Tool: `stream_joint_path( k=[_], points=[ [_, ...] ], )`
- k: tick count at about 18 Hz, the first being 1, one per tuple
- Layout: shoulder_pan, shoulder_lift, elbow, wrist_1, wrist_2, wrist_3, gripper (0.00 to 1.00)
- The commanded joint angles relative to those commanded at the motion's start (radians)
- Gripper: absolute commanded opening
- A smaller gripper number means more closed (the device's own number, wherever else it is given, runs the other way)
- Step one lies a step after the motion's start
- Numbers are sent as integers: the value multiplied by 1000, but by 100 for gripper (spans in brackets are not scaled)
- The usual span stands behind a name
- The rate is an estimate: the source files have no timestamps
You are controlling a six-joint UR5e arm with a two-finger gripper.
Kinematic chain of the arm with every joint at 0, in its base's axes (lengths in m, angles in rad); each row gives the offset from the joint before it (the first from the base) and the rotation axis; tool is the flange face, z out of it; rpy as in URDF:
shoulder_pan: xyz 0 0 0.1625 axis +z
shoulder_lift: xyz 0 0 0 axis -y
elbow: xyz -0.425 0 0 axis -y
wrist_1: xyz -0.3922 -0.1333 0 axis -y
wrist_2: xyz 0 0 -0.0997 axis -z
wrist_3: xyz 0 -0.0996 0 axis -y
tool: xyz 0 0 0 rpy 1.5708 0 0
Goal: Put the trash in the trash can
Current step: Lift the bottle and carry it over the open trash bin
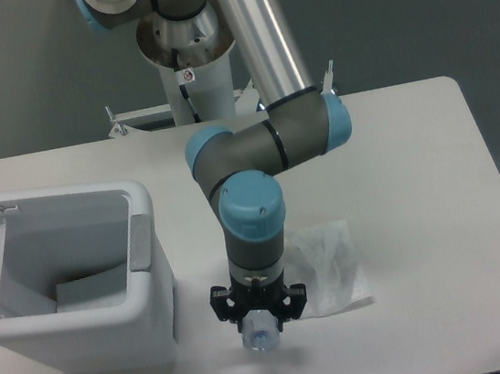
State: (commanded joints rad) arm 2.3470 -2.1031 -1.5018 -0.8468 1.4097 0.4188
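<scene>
Judging by the shadow beneath it, the bottle (262, 338) was held clamped in the gripper (260, 326) just above the table (434, 181), right of the open trash can (78, 283), so carriage leftward over the rim was judged next.

Clear glossy plastic bottle (261, 339) under my gripper (260, 326); crinkly translucent wrapper (328, 266) right of it, smooth white plastic bin (103, 262) left, matt table (416, 184)

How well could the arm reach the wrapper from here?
Probably well: the wrapper lies bare on the table just beside the pincer, nothing over it. The pincer seems occupied by the bottle, though.
</scene>
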Motion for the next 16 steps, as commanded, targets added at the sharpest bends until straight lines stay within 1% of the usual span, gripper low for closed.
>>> stream_joint_path(
  k=[2,3,6,7,10,12,13,14,15,16],
  points=[
    [5,3,3,0,-2,0,59],
    [12,17,3,0,-3,0,59],
    [37,64,12,0,-27,0,59],
    [54,98,29,0,-50,-2,59],
    [115,173,130,0,-191,-12,59],
    [155,207,208,2,-265,-78,59],
    [161,212,248,2,-285,-98,59],
    [161,213,274,2,-290,-119,59],
    [158,215,285,5,-290,-138,59],
    [158,230,290,23,-290,-155,59]
  ],
)
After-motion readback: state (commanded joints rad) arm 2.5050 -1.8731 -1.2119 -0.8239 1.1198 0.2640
